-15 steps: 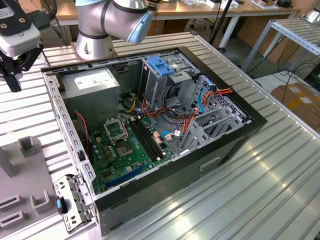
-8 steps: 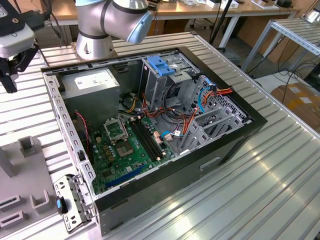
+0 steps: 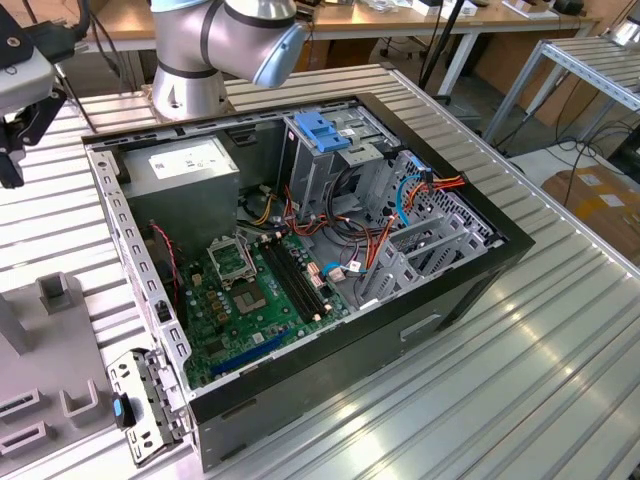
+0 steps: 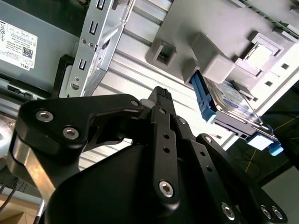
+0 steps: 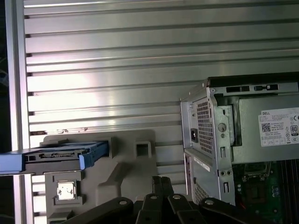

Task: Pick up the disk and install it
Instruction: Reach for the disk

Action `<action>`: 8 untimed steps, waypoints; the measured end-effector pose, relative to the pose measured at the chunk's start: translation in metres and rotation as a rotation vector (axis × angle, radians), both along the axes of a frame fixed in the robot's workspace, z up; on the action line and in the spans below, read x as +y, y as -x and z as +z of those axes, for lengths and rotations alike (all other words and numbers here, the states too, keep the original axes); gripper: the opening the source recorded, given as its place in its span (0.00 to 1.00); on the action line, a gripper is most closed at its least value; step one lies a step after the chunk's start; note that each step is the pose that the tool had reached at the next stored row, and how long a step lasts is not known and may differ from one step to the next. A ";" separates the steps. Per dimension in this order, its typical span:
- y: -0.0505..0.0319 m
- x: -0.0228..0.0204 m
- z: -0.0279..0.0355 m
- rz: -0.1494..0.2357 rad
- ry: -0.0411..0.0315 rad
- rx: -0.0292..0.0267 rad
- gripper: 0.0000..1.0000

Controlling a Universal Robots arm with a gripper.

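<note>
Beyond the gripper [image 5: 161, 179], fingers pressed together and empty, the disk [image 5: 60, 156] rests apart in a grey holder [image 5: 126, 163] on the ribbed aluminium table [image 5: 140, 70], near the open computer case [image 5: 210, 130]. A workbench [image 3: 400, 25] stands behind the table.

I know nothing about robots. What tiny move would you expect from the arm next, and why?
Probably a short shift toward the disk, away from the computer case. In the first wrist view the disk sits untouched in the grey holder on the table beside the case, and the pincer hangs apart from it, not yet lined up over it.
</note>
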State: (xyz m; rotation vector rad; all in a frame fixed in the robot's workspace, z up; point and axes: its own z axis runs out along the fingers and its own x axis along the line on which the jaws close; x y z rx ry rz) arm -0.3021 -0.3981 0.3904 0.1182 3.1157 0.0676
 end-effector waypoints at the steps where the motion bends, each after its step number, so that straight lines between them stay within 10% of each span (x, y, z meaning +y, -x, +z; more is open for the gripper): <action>1: 0.0021 0.0000 0.0000 0.000 0.0000 0.0000 0.11; 8: 0.0190 0.0038 0.0000 0.000 -0.0009 0.0000 0.11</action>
